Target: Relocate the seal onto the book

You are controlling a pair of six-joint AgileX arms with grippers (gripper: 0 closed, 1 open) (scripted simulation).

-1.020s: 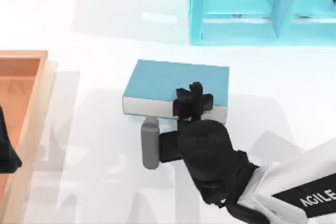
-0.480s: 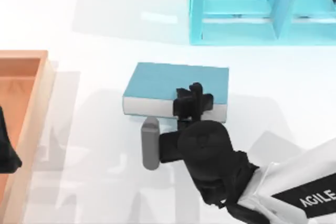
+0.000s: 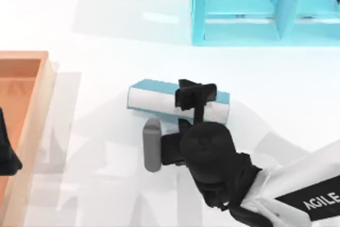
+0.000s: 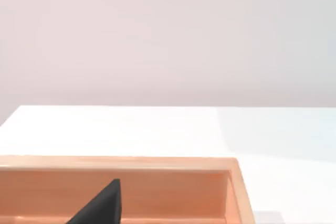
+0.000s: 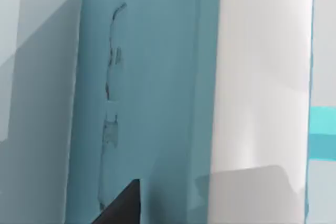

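Note:
The teal-blue book [image 3: 159, 100] stands tilted up on its long edge in the middle of the table, white page edges facing up and only a thin strip of cover showing. My right gripper [image 3: 196, 95] straddles the book's near right part and is shut on it. In the right wrist view the cover [image 5: 152, 77] and the white pages run close by, with one dark fingertip [image 5: 123, 205] against the cover. The seal is hidden. My left gripper [image 3: 6, 155] is parked at the far left over the wooden tray.
A turquoise shelf unit [image 3: 255, 9] stands at the back right. An orange wooden tray [image 3: 32, 78] lies along the left edge, and its rim [image 4: 157, 163] shows in the left wrist view. A grey cylinder [image 3: 152, 144] sticks out beside my right wrist.
The book has tipped from lying flat to standing on its edge, its near side lifted with the right gripper. The left arm has not moved.

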